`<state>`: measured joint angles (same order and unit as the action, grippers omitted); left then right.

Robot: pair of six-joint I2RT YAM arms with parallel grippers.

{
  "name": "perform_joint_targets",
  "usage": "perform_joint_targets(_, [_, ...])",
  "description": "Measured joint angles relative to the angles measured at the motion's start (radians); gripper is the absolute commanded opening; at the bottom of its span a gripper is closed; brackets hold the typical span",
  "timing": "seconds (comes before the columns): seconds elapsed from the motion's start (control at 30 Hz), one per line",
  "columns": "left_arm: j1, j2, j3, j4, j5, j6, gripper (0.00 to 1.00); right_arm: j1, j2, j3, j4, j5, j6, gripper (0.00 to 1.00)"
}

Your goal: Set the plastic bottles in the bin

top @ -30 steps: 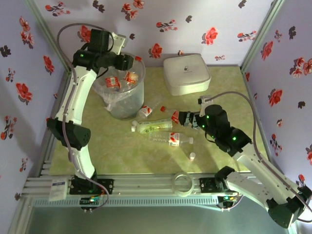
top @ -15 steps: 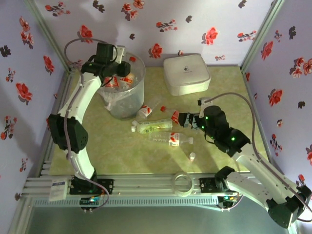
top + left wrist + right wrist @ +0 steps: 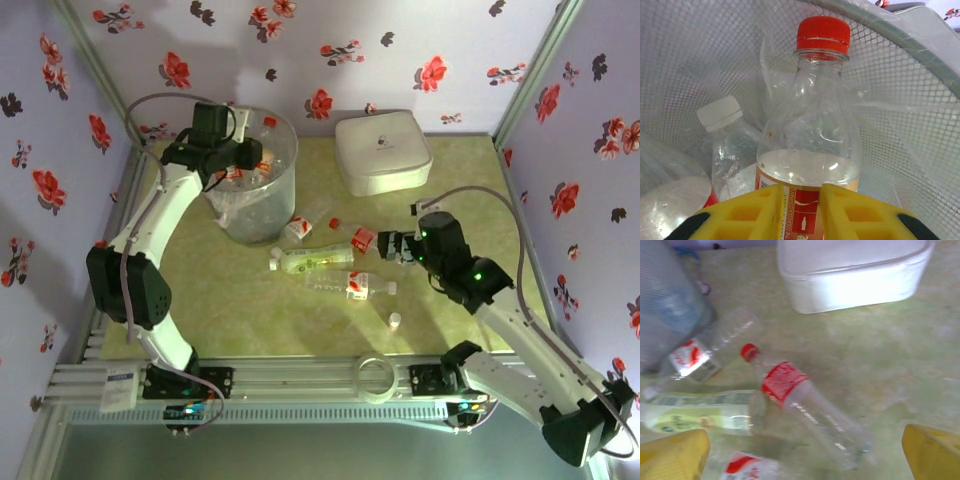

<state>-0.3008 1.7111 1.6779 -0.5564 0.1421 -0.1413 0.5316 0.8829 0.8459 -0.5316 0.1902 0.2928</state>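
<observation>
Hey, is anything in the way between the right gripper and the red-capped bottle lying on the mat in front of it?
Nothing visible blocks it. The right gripper stands open facing the red-capped bottle, which lies bare on the mat. The green-labelled bottle lies close beside it and may crowd one finger.

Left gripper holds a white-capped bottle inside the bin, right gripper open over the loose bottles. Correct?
No: the bottle in front of the left gripper has a red cap, not white, and is not held, per the left wrist view. It is inside the bin, and the right gripper is open over the loose bottles.
</observation>
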Motion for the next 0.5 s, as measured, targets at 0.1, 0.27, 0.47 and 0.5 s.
perform_joint_targets(0.1, [0.002,-0.001,0.0,0.0,0.01,-0.013,0.43,-0.094,0.04,0.008,-0.033,-0.019,-0.063,0.99])
perform_joint_targets(0.27, [0.002,-0.015,0.0,-0.039,0.014,-0.015,0.68,-0.166,0.175,0.014,-0.074,-0.079,-0.163,1.0])
perform_joint_targets(0.47, [0.002,-0.118,0.0,-0.089,0.0,0.005,0.81,-0.166,0.359,0.071,-0.119,-0.119,-0.272,0.99])
perform_joint_targets(0.5, [0.002,-0.144,0.0,-0.092,-0.002,0.005,0.81,-0.166,0.382,0.084,-0.122,-0.121,-0.293,0.99])
